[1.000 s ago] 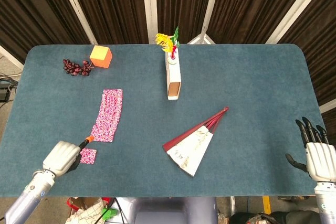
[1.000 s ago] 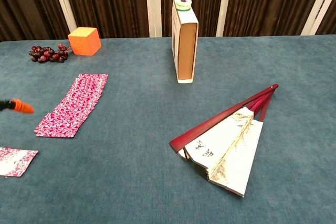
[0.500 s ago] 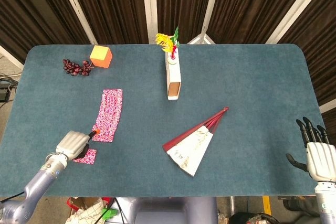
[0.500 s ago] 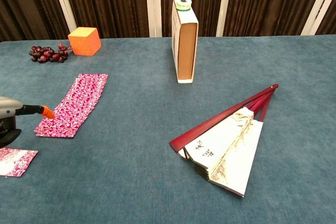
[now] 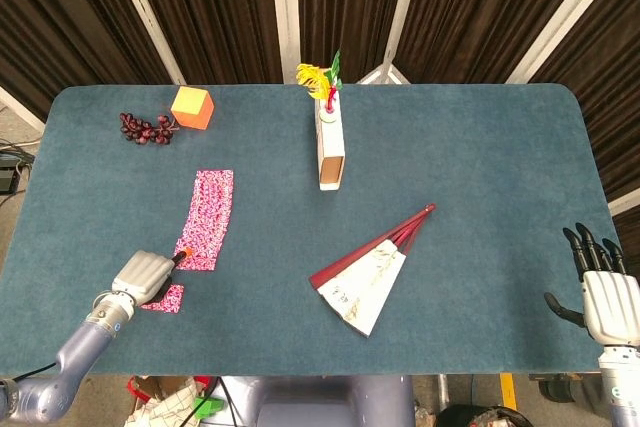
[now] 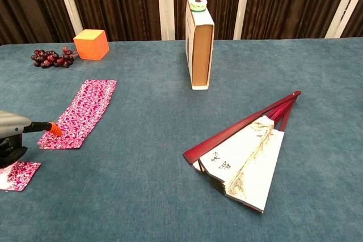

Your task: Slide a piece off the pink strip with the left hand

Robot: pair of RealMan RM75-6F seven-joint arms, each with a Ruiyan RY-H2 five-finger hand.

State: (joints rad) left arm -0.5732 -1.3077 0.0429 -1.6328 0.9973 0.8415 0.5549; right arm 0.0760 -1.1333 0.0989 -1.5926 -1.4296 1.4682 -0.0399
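Head view overhead; chest view low, across table (image 6: pixel 170 83).

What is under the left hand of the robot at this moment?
In the head view, the left hand covers part of a small pink piece, beside the pink strip. The piece's covered part and the table beneath the palm are hidden.

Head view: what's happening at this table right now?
The left hand reaches an orange fingertip to the near end of the pink strip. One small pink piece already lies apart on the table, beside that hand. The right hand waits at the table's far right edge, holding nothing.
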